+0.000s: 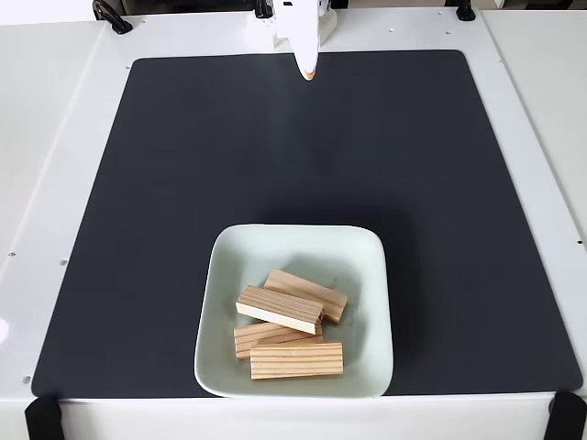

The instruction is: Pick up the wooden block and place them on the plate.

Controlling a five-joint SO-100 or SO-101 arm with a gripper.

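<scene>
Scanning the fixed view from its left side, we are meeting bare dark mat (183, 183) lying on the white table (55, 137), with nothing on it well down and to the left of the jaws. Moving toward the middle, we are coming to the plate (220, 367), sitting near the front edge of the mat, far below the jaws and roughly in line with them. Inside it we are counting four wooden blocks: the leftmost pair are the upper block (280, 310), resting tilted across the others, and the block beneath it (266, 336), partly covered; just right of those are the front block (296, 360), lying flat along the near rim, and the rear block (316, 291), angled behind the stack. We are judging that they are overlapping because each was dropped into the dish's shallow hollow rather than laid out neatly, and that the task is looking finished, since no block is lying on the mat. At the top middle, the gripper (307, 71) is hanging at the far edge of the mat, well apart from the plate, pulled back near the arm's base. Its tip is showing as one narrow white point with an orange end; no gap is showing between the fingers, so we are reading the jaws as closed, holding nothing and touching nothing. Rightward of the jaws, we are finding mat and table alone.
</scene>
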